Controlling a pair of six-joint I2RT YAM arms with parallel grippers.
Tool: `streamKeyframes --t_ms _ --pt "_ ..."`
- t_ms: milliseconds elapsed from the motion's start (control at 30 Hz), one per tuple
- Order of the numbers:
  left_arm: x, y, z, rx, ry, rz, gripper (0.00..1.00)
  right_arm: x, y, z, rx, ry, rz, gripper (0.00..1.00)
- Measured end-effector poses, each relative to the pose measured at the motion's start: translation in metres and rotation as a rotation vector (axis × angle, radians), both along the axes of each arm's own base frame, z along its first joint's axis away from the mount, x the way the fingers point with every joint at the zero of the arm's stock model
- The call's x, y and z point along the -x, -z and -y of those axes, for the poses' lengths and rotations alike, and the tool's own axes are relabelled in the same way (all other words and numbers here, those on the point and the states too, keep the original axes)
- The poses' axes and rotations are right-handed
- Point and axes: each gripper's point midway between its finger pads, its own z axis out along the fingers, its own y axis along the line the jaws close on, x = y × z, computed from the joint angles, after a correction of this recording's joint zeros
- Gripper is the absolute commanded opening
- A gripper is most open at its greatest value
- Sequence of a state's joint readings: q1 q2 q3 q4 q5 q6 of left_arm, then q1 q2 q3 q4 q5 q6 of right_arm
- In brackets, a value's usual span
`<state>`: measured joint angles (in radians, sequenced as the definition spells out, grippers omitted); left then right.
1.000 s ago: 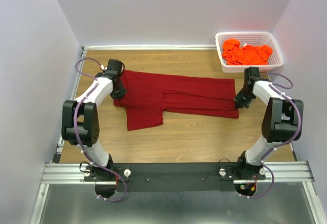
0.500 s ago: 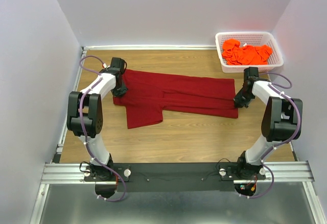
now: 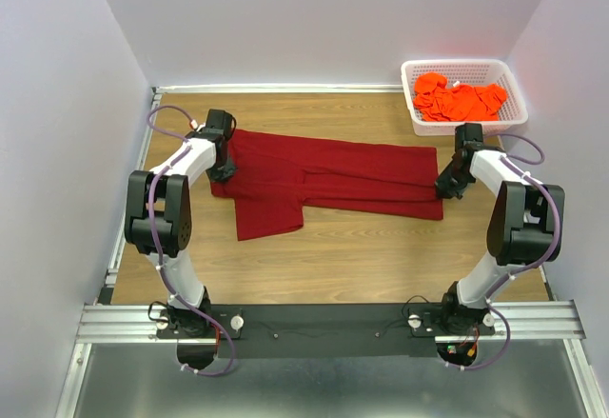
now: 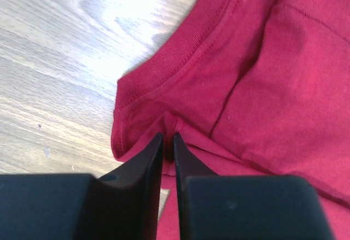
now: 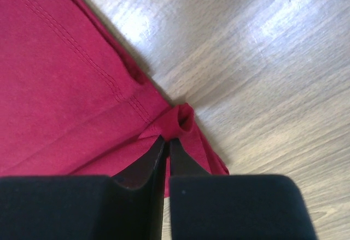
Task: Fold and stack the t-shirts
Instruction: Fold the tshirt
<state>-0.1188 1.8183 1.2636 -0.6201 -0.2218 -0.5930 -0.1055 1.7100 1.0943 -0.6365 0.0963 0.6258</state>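
Note:
A large maroon t-shirt [image 3: 324, 180] lies partly folded lengthwise across the wooden table, one sleeve [image 3: 268, 216] sticking out toward the near side. My left gripper [image 3: 225, 171] is shut on a pinch of the shirt's cloth by the collar [image 4: 180, 59] at its left end. My right gripper [image 3: 443, 190] is shut on a bunched corner of the hem [image 5: 178, 121] at the shirt's right end. Both pinches sit low at the table. Bright orange t-shirts [image 3: 461, 100] lie heaped in the basket.
A white mesh basket [image 3: 464, 125] stands at the back right corner, just behind my right arm. Pale walls close in the left, back and right sides. Bare wood table [image 3: 362, 256] lies in front of the shirt.
My left arm has shifted, its elbow swinging in toward the shirt. Its gripper stays at the collar end. The right gripper and the shirt have barely moved.

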Motion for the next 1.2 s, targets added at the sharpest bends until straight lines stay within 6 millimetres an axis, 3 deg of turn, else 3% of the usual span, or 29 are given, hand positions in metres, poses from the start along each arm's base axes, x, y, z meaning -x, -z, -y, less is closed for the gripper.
streamKeyframes --t_ms 133,300,400,433,467,533,633,767,833,933,1033,1100,1200 --pt "-0.002 -0.001 -0.003 -0.015 -0.011 0.011 0.28 -0.004 -0.001 0.001 0.002 -0.007 0.016 0.16" --pt "-0.004 -0.001 -0.006 -0.023 -0.03 0.024 0.53 -0.007 -0.003 0.001 0.005 -0.025 0.027 0.26" --pt "-0.002 0.0 -0.007 -0.024 -0.034 0.026 0.67 -0.013 -0.008 0.0 0.003 -0.037 0.047 0.42" --pt "-0.001 -0.002 -0.008 -0.023 -0.035 0.032 0.71 -0.016 -0.01 -0.001 0.0 -0.051 0.057 0.52" --pt "0.0 -0.004 -0.008 -0.022 -0.036 0.038 0.8 -0.019 -0.014 -0.003 -0.007 -0.07 0.071 0.58" --pt "0.004 -0.016 -0.009 -0.017 -0.04 0.072 0.85 -0.022 -0.023 -0.006 -0.013 -0.105 0.099 0.71" --pt "0.014 -0.042 -0.01 -0.008 -0.038 0.146 0.91 -0.026 -0.046 -0.018 -0.025 -0.15 0.17 0.83" --pt "0.032 -0.072 -0.011 0.012 -0.046 0.255 0.98 -0.03 -0.089 -0.054 -0.043 -0.257 0.301 0.88" --pt "0.045 -0.082 -0.012 0.024 -0.051 0.296 0.98 -0.03 -0.108 -0.081 -0.066 -0.331 0.366 0.88" --pt "0.061 -0.087 -0.011 0.043 -0.048 0.333 0.98 -0.025 -0.122 -0.121 -0.132 -0.43 0.445 0.88" --pt "0.08 -0.078 -0.003 0.071 -0.028 0.323 0.95 -0.007 -0.114 -0.168 -0.234 -0.543 0.466 0.87" --pt "0.091 -0.063 0.007 0.096 -0.003 0.283 0.91 0.006 -0.103 -0.195 -0.291 -0.607 0.451 0.85" --pt "0.112 -0.036 0.025 0.122 0.043 0.197 0.85 0.034 -0.076 -0.253 -0.382 -0.746 0.394 0.81"
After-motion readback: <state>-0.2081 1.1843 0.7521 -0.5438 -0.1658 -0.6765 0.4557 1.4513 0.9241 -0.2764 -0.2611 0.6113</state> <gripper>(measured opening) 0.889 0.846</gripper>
